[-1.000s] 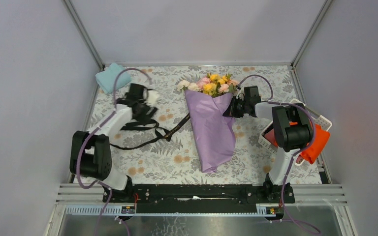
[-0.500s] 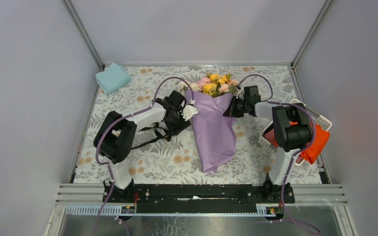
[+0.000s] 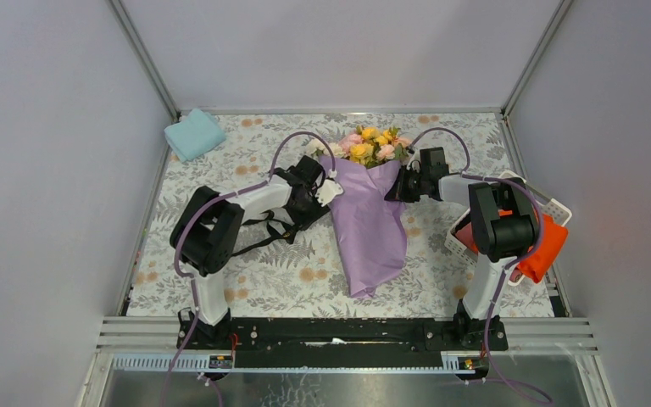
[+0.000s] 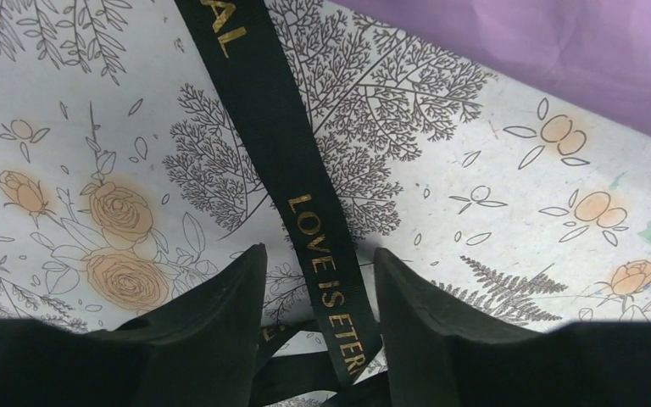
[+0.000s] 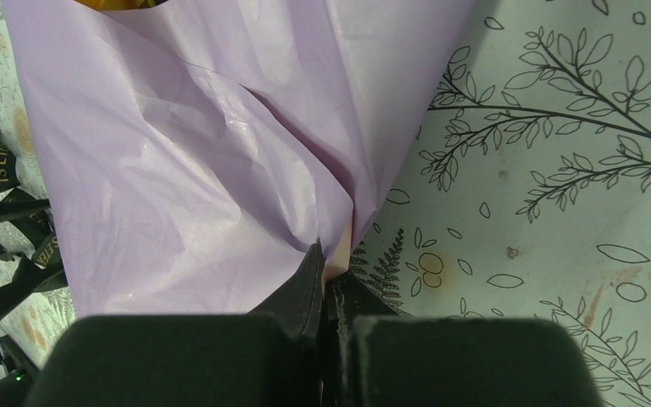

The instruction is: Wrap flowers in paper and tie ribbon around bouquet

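Lilac paper (image 3: 364, 229); black ribbon (image 4: 277, 153) w/ gold lettering; yellow, pink, white flowers (image 3: 369, 146); floral-print table cover (image 3: 305, 288).

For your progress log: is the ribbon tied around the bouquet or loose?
Loose: the ribbon runs across the table beside the bouquet; none crosses its purple paper.

Three plain, pale grey walls (image 3: 331, 51) closed in the work area, meeting at slim aluminium posts (image 3: 142, 58) that ran down to the far corners of the table (image 3: 305, 284). The table top carried a white print of grey ferns, branches and soft orange roses, seen close up in both wrist views. Along the near edge lay ribbed metal rails (image 3: 559, 335) with a black bar (image 3: 347, 332) across them and a dull steel panel (image 3: 347, 386) below; the light was even and soft, casting only faint shadows.
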Robot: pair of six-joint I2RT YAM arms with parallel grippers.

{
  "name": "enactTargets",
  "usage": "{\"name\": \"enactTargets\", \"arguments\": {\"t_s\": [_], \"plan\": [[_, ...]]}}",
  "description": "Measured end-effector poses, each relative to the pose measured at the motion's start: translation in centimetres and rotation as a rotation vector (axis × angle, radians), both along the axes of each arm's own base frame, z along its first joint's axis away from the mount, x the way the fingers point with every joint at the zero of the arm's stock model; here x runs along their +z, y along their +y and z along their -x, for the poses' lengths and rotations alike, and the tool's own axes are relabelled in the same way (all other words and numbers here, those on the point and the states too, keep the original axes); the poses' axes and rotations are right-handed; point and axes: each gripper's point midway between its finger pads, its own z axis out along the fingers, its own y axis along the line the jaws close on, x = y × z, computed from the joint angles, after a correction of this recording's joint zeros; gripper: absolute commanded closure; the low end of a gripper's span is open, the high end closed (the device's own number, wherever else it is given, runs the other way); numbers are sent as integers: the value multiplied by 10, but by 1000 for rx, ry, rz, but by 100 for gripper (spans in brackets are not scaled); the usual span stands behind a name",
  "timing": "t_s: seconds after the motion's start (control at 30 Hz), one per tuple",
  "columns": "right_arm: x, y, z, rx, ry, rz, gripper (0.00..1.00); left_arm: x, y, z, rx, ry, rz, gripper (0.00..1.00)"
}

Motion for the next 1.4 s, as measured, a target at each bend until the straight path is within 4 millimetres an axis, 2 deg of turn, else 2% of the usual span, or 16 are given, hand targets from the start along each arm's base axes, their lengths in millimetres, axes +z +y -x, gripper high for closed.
{"name": "enactTargets", "arguments": {"t_s": [0.07,0.13,0.17,0.37,0.5,0.57,0.63,0.7,0.77,0.83,0.93,1.0,1.07,1.23,1.3,1.4], "plan": [[0,0,0,1,-1,2,100,-1,0,1,9,8,-3,70],[0,0,0,3,-1,4,100,-2,0,0,14,13,-6,95],[0,0,0,3,-2,5,100,-3,0,-1,12,14,-11,100],[0,-1,0,9,-5,9,100,1,11,-9,50,22,-26,100],[0,-1,0,9,-5,10,100,45,25,-37,128,-29,18,100],[0,-1,0,10,-5,11,100,105,24,-66,160,-145,94,100],[0,-1,0,10,-5,12,100,194,21,-93,175,-333,193,100],[0,-2,0,9,-4,14,100,304,18,-102,172,-575,312,100],[0,-2,0,8,-4,15,100,405,27,-81,168,-798,419,100],[0,-2,0,8,-4,15,100,480,40,-43,154,-967,509,100],[0,-1,0,7,-3,13,100,535,52,18,91,-1087,618,100],[0,-1,0,2,0,9,100,534,41,44,-5,-1058,672,100],[1,0,0,-2,5,1,100,503,17,57,-125,-942,691,100],[5,3,-2,-29,26,-26,100,335,-81,99,-434,-372,629,100],[9,6,-4,-46,38,-50,100,263,-114,137,-561,-147,541,100],[17,12,-9,-74,49,-88,100,202,-138,204,-743,55,428,100]]}}
